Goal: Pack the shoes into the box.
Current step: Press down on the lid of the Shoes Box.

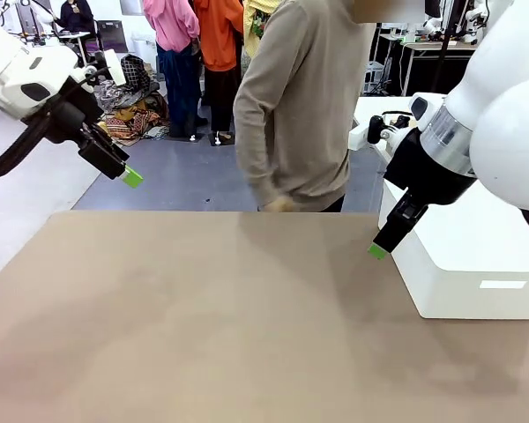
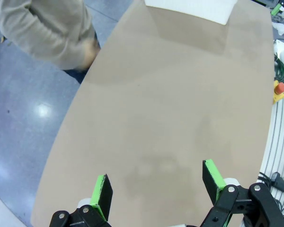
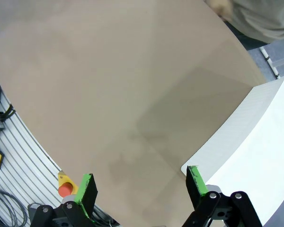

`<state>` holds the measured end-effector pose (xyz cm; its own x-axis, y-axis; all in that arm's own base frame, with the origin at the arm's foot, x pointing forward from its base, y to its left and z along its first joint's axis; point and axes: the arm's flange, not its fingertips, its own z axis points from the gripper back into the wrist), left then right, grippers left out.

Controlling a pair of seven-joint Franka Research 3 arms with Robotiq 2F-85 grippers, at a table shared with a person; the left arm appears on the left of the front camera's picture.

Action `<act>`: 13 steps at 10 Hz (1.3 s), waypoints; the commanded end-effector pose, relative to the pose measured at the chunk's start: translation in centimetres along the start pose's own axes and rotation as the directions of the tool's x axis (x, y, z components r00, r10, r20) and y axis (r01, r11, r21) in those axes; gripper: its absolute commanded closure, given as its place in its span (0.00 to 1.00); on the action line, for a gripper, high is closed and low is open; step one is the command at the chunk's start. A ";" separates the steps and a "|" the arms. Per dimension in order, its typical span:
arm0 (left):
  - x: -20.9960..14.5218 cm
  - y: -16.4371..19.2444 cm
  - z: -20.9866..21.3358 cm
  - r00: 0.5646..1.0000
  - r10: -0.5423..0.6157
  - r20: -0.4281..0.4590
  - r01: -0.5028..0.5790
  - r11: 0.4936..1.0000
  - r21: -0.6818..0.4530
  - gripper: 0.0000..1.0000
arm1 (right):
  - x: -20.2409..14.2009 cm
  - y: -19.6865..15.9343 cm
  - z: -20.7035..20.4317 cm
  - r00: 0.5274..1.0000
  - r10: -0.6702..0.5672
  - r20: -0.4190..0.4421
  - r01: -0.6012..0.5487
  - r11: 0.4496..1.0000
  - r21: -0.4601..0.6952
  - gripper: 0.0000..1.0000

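Beside table [image 3: 109, 85]: red button [image 3: 65, 189], right wrist view.

One table [image 1: 203, 308], one white block [image 1: 476, 264], two pincers, one person [image 1: 300, 106] beside the table.

The left arm [image 1: 35, 84] is seen entering from the upper left of the front frame, angled down toward the right, its left gripper [image 1: 128, 176] raised in the upper left with a green pad tip visible. In the left wrist view the same gripper's fingers [image 2: 102, 196] are spread wide at the bottom edge, nothing held between them. The right arm [image 1: 502, 115] is seen coming in from the right edge, wrist pitched down-left, the right gripper [image 1: 379, 249] hanging at centre right. In the right wrist view its fingers [image 3: 87, 189] are parted wide at the bottom, nothing gripped.
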<state>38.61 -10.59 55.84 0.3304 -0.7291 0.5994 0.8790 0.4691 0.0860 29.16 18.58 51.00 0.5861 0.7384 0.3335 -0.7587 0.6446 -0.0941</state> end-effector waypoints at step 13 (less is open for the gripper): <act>0.0 0.0 0.3 1.000 0.009 -0.016 -0.009 1.000 0.001 0.00 | 0.0 -0.1 -0.1 1.000 -0.002 -0.003 0.002 1.000 -0.002 0.00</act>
